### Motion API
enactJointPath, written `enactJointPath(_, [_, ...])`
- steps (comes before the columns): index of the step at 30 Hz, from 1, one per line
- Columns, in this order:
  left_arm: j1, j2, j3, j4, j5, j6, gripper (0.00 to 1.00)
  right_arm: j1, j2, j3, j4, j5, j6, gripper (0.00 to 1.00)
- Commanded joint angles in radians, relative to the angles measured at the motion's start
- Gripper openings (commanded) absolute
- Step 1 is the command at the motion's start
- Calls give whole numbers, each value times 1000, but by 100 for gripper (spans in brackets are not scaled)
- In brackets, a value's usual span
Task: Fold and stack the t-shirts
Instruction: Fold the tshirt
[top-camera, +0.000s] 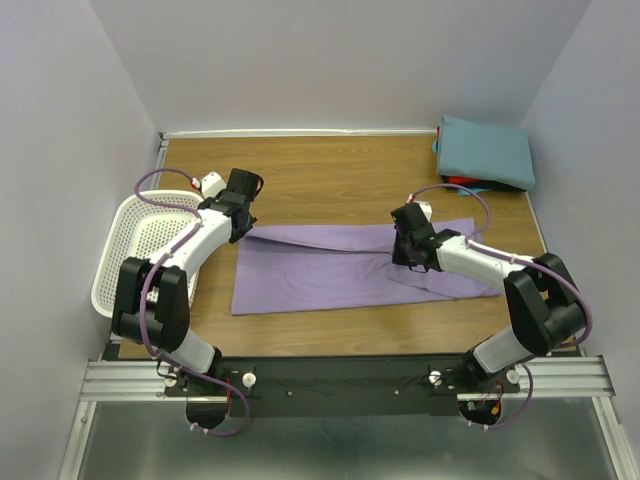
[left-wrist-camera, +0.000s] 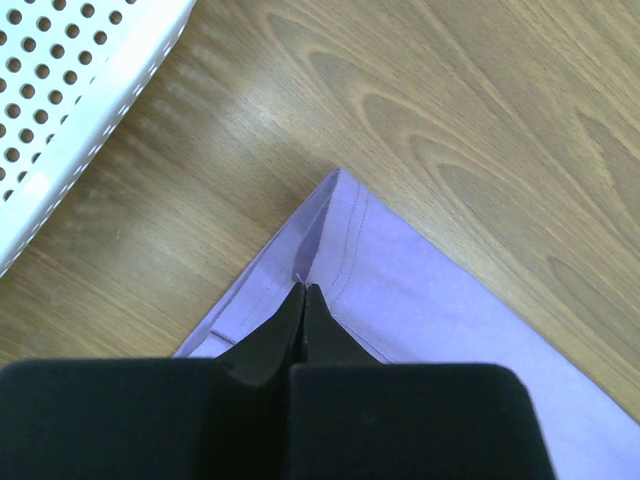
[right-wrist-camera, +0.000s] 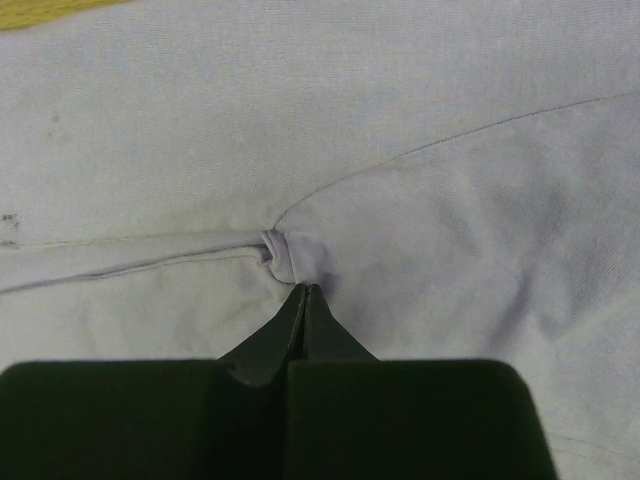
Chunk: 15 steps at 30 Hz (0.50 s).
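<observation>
Reading left to right, you have these items.

Basket (top-camera: 110, 262): white, perforated, at the left edge of the table (top-camera: 330, 180), just beside the left arm. No cloth shows in it.

Left gripper (left-wrist-camera: 303, 292): jaws fully closed, tips on the hem at the far-left corner of the purple shirt (top-camera: 320, 275). The hem looks nipped between them, and the cloth is lifted off the table there, with a fold running from the tips.

Purple shirt: lies as a long band across the middle of the table, between the arms. It is not yet a folded rectangle.

Right gripper (right-wrist-camera: 303, 292): jaws closed, with a small pucker of purple cloth at the tips where a seam ends. You appear to have a pinch there, short of the shirt's right end.

Teal shirt (top-camera: 490, 150) on red shirt (top-camera: 465, 182): folded and stacked in the far-right corner, well apart from the purple one.

Risks, as judged:
- The left nip looks shallow, so a quick lift could pull the corner free.
- The right pinch may hold only the top layer. The layers would then part and the fold would land skewed.
- If you raise the two sides unevenly, the band will twist.
- An outward swing of the left arm could knock the basket.
</observation>
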Motion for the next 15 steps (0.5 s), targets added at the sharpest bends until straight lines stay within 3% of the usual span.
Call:
enactJointPath(1, [6,-13,14,12,0,8,0,11,-13,-15,-12,14,11,0])
enactJointPath(15, [6,-22,11,6,-3,9,0,11,-125,-18,-75,63,17,0])
